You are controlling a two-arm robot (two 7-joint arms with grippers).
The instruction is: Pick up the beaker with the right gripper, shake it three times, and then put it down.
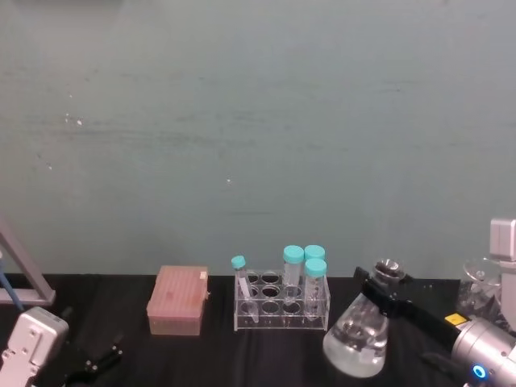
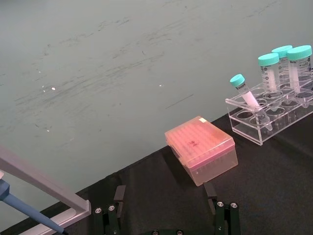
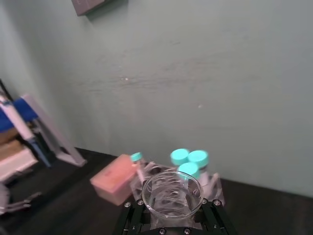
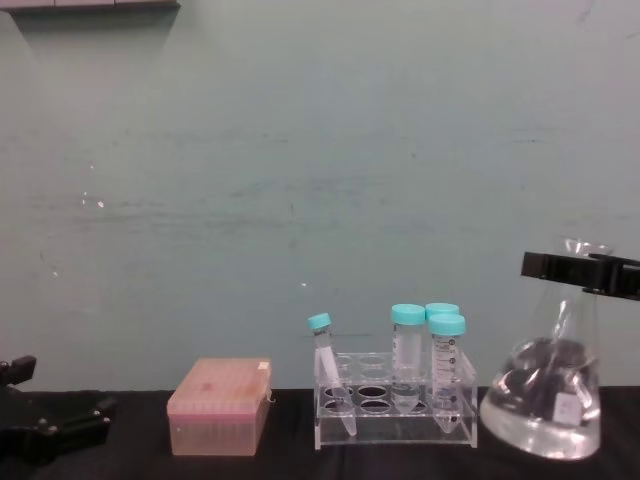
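The beaker [image 1: 356,339] is a clear conical flask with liquid in its wide base, standing right of the tube rack. My right gripper [image 1: 385,289] comes in from the right and is shut on its narrow neck just under the flared rim. From the head view the beaker leans, base toward the lower left. In the chest view the beaker [image 4: 545,400] shows with the right gripper [image 4: 580,275] clamped across its neck; I cannot tell whether its base touches the table. The right wrist view looks down into the beaker [image 3: 171,193] rim. My left gripper [image 1: 90,363] rests open low at the left.
A clear tube rack [image 1: 282,305] with teal-capped tubes stands at the middle, a pink tip box [image 1: 177,301] to its left. A pipette stand [image 1: 20,278] is at the far left, and other glassware [image 1: 484,294] at the far right. A green wall rises close behind.
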